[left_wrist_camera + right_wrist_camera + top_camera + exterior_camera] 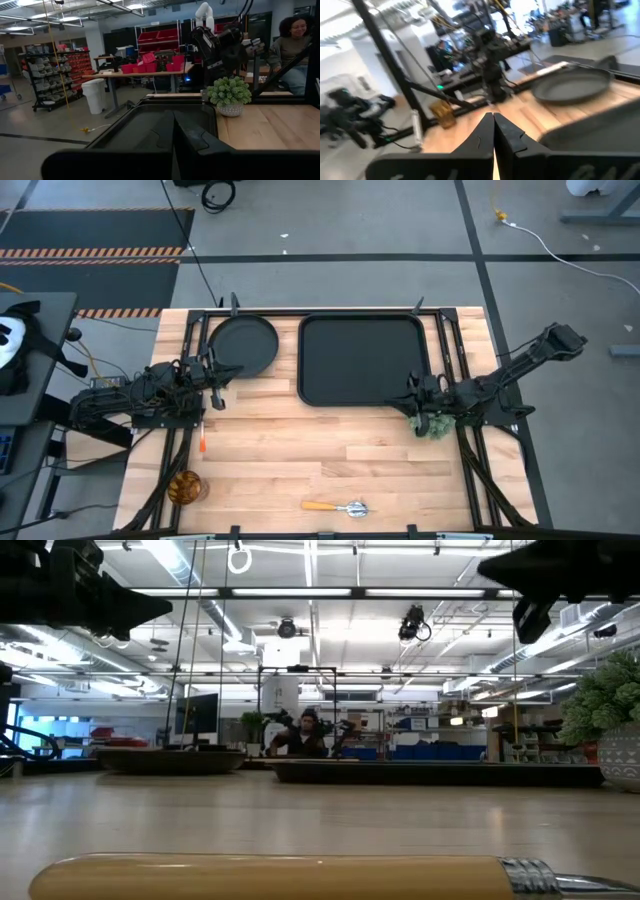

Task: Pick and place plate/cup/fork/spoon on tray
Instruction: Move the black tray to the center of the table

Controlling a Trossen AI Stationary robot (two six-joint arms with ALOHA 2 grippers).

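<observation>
From above, the plate (243, 345) sits beside the tray (362, 360), not on it. The cup (185, 487), fork (203, 438) and spoon (340, 507) lie on the table (300, 450). The left gripper (213, 375) hangs by the plate, the right gripper (415, 392) by the tray's edge.

Down low, the spoon's handle (270, 878) is very close.

In both wrist views, the fingers (187, 132) (492, 131) are pressed together, holding nothing.

table (400, 450): pale wood planks, smooth satin finish | tray (362, 360) at table's far edge: black, matt, plastic-looking | plate (243, 345) just left of tray: black, matt | cup (185, 487) at table's near left corner: translucent amber glass, glossy | spoon (340, 507) at table's near edge: shiny metal bowl, smooth yellow-orange handle | fork (203, 442) behind the cup: red-orange handle
</observation>
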